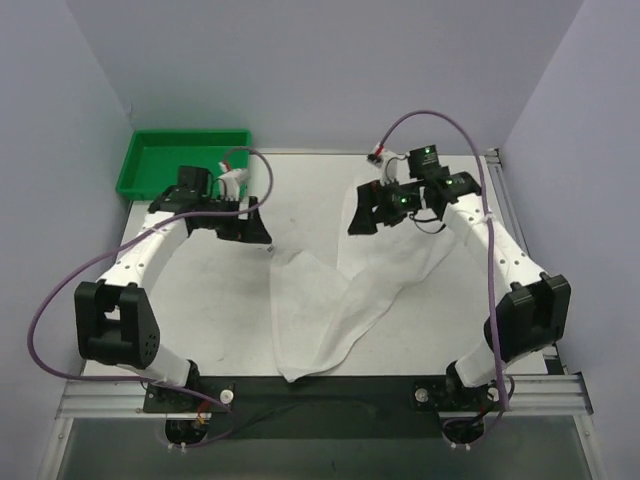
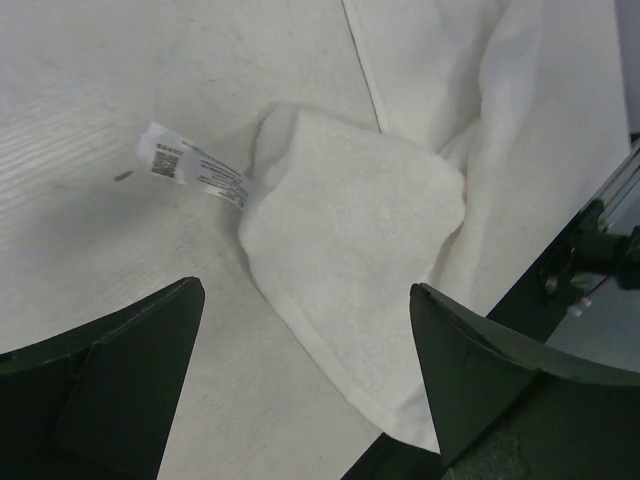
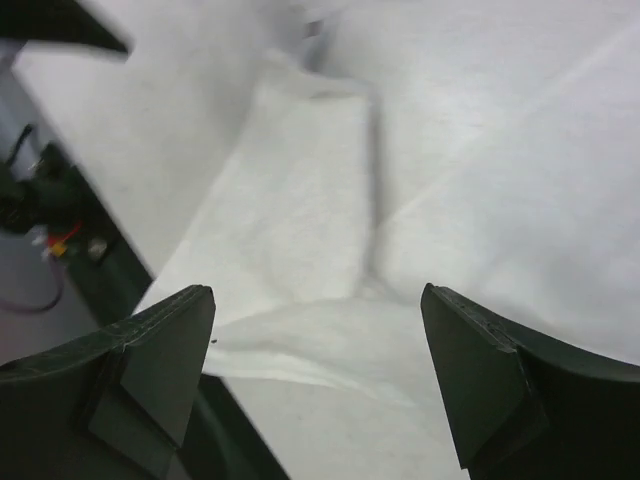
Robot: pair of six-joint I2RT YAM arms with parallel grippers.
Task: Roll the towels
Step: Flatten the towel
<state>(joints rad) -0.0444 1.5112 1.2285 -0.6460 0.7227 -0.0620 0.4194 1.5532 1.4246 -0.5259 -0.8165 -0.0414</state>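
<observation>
1. White terry cloth: one towel can be counted, lying crumpled in the middle of the table. It makes a rough V, with one limb running toward each arm and the point reaching the near edge.
2. One printed label sticks out from a folded corner of the towel and lies flat on the table surface.
3. Two arms are over the table, one on each side, each with one purple cable looping along it.
4. Left gripper: its two fingers stand wide apart, holding nothing, above the folded corner with the label.
5. Right gripper: its two fingers are likewise spread and hold nothing, above a folded strip of the towel's right limb.
6. One green tray sits at the far left corner, well apart from the towel.
</observation>
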